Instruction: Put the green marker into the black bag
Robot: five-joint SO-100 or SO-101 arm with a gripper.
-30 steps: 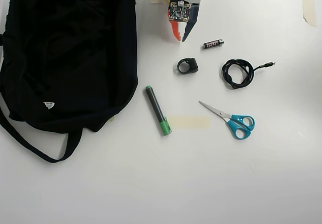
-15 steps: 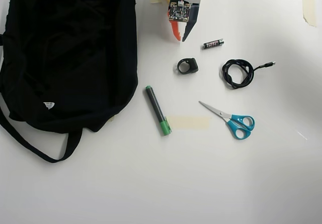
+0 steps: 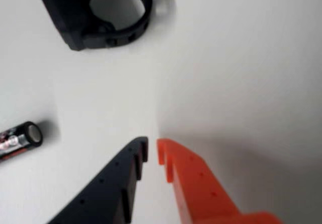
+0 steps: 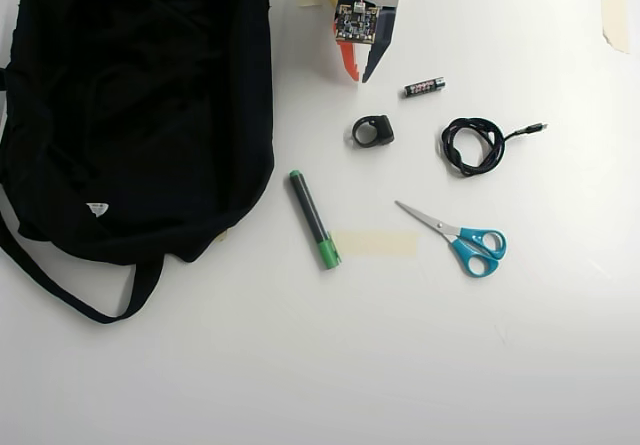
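We see almost nothing changed over the last second: the claw (image 4: 359, 73) sits at the same spot at the top of the overhead view, and the green marker (image 4: 314, 218) has not shifted on the counter (image 4: 400, 365). We judge from this that the task has not really begun; the reach toward the marker is yet to come.

In the wrist view the claw (image 3: 152, 151) is clenched on nothing, its dark and orange tips nearly touching with only a sliver between them.

Taking the marker as our landmark: the claw hovers well above it in the overhead view and slightly right, the black ring-shaped object (image 4: 373, 131) lies between the two, and the black bag (image 4: 130, 105) lies just to the marker's left, its edge near the marker's small green end.
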